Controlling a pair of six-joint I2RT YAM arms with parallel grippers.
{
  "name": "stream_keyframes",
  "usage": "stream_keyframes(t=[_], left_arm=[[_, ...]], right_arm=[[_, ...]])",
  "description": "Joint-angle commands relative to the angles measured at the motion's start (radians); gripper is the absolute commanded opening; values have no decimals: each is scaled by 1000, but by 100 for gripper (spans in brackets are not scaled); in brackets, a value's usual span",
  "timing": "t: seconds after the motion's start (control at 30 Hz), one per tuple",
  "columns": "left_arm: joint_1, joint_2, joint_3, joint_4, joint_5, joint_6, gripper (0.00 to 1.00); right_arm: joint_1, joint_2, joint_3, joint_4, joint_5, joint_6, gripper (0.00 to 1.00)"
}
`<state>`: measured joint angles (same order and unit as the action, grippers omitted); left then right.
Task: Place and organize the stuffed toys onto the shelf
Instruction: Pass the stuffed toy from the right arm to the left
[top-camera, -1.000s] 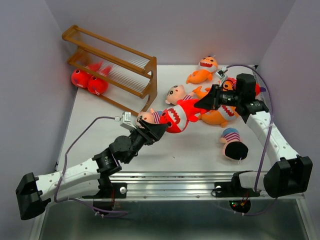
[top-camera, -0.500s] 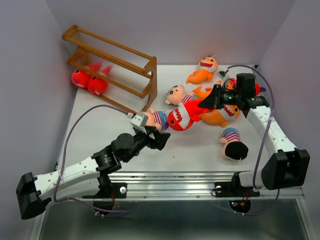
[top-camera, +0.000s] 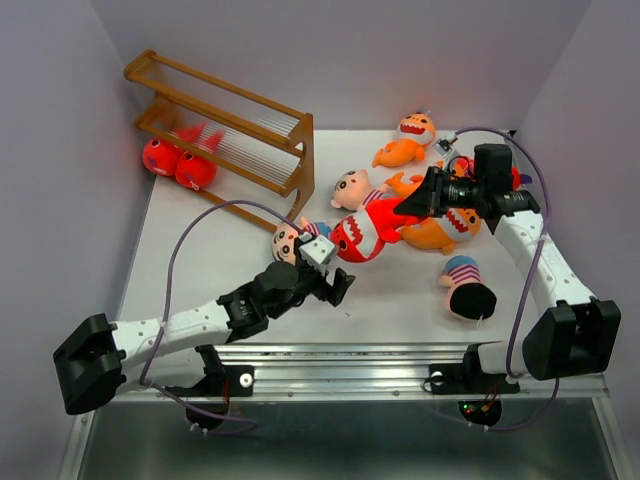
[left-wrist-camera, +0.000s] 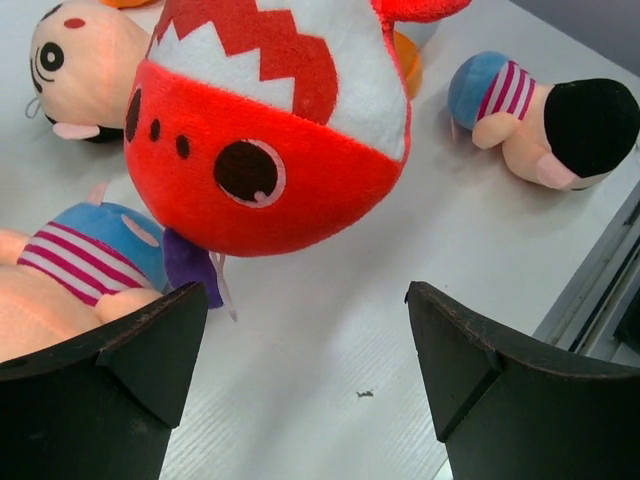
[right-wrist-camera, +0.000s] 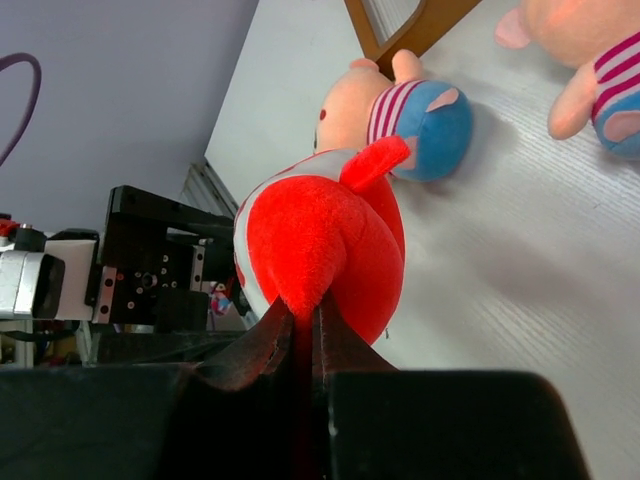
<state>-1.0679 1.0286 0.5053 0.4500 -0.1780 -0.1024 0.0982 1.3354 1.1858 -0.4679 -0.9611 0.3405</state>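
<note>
1. my right fingers (right-wrist-camera: 300, 335) are pressed together on the tail fin of a red shark (top-camera: 358, 236). the plush hangs from that pinch with its toothy face toward my left arm. from the left wrist view it looks clear of the tabletop (top-camera: 200, 270), though i cannot be sure.
2. my left fingers (top-camera: 338, 284) are spread wide and hold nothing. they sit low, just below the shark's face. a striped-shirt boy (top-camera: 292, 238) lies just beside one of them.
3. the shelf (top-camera: 225, 125) stands at the far left corner, well apart from the shark. two red toys (top-camera: 178, 163) sit low at its left end. the orange sharks (top-camera: 440, 232) and two more boys (top-camera: 468, 288) lie loose on the tabletop to the right.
4. handling, my judgement: the shark is light, soft and squashy, with a fuzzy cover that should not slip. it is not fragile. held by the tail alone, the round body is free to droop and swing.
5. where to take hold: across the fat red body behind the white mouth, where the stuffing gives and fills the grip. the fins are thin and floppy and would steer it poorly.
6. risk: closing the left fingers low could also catch the boy's blue shorts or the purple tag under the shark.
</note>
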Motion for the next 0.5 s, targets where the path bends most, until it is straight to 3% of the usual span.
stream_keyframes(t=[0.0, 0.3, 0.47], left_arm=[[-6, 30, 29, 148, -38, 133, 92], [2, 65, 30, 248, -45, 182, 91], [5, 31, 9, 317, 20, 175, 80]], right_arm=[[1, -24, 55, 11, -93, 29, 1], [1, -21, 63, 9, -192, 40, 0], [1, -18, 44, 9, -203, 26, 1]])
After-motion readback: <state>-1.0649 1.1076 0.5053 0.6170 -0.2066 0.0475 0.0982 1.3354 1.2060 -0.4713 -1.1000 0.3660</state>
